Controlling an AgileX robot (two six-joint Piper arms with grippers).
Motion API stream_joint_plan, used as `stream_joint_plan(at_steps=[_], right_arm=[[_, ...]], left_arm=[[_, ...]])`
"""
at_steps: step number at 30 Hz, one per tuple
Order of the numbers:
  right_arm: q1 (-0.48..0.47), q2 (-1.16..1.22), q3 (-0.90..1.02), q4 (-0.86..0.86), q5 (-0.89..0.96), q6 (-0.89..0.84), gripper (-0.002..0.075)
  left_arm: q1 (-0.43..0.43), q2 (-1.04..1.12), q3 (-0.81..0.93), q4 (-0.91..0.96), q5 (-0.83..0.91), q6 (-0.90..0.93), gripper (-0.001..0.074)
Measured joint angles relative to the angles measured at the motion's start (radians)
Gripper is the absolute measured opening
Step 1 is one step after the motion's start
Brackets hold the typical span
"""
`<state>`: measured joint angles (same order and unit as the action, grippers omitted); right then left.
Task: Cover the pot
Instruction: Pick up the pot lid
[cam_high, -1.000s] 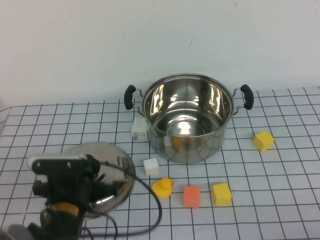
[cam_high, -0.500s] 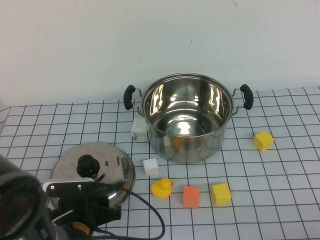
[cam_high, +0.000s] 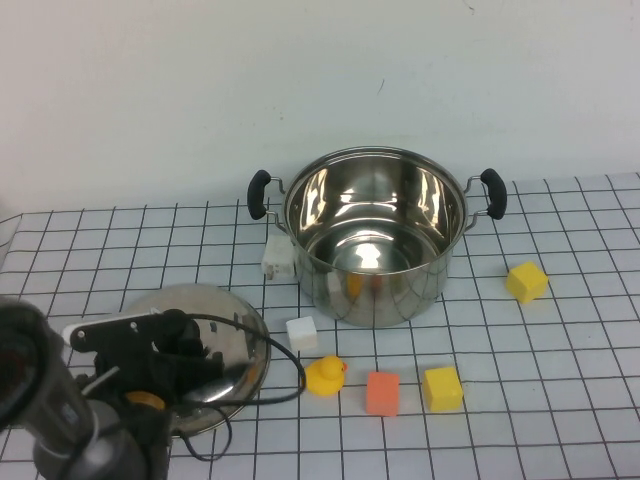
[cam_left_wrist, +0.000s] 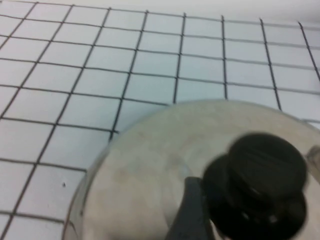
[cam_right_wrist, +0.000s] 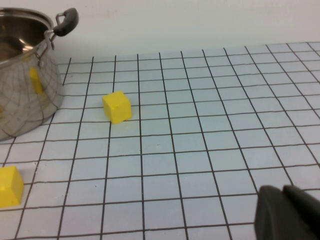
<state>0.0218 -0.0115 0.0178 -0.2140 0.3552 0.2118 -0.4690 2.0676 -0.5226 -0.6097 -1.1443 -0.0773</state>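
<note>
Gridded table (cam_high: 560, 400) carries the upright stockpot (cam_high: 375, 237), mouth up, handles sideways. Left gripper (cam_high: 160, 360) hovers over the lid (cam_high: 225, 340) nearby; right gripper (cam_right_wrist: 292, 212) far from it; jaws unclear.

The pot (cam_right_wrist: 25, 70) fills the upper left of the frame, its shiny steel side reflecting the grid, one black handle (cam_right_wrist: 67, 21) jutting out. A yellow block (cam_right_wrist: 117, 106) sits near it on the gridded table (cam_right_wrist: 210, 115). Another yellow block (cam_right_wrist: 10, 186) shows at the left edge, lower down. A dark shape at the lower right is probably the right gripper (cam_right_wrist: 290, 212).
</note>
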Motion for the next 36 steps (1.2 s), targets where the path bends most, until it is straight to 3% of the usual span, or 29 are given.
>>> stream_joint_plan(at_steps=[8,24,27,32,36], right_arm=[[0.000,0.000,0.000,0.000,0.000,0.000,0.0009],[0.000,0.000,0.000,0.000,0.000,0.000,0.0009],[0.000,0.000,0.000,0.000,0.000,0.000,0.0009],[0.000,0.000,0.000,0.000,0.000,0.000,0.0009],[0.000,0.000,0.000,0.000,0.000,0.000,0.0009]], left_arm=[[0.088,0.007,-0.049,0.174,0.000,-0.009,0.0522],[0.095,0.159,-0.143,0.130,-0.025,-0.020,0.0519],[0.095,0.181,-0.145,0.151,-0.060,-0.028,0.0480],[0.095,0.195,-0.151,0.163,-0.093,-0.029,0.0320],[0.095,0.198,-0.151,0.164,-0.100,-0.029,0.0323]])
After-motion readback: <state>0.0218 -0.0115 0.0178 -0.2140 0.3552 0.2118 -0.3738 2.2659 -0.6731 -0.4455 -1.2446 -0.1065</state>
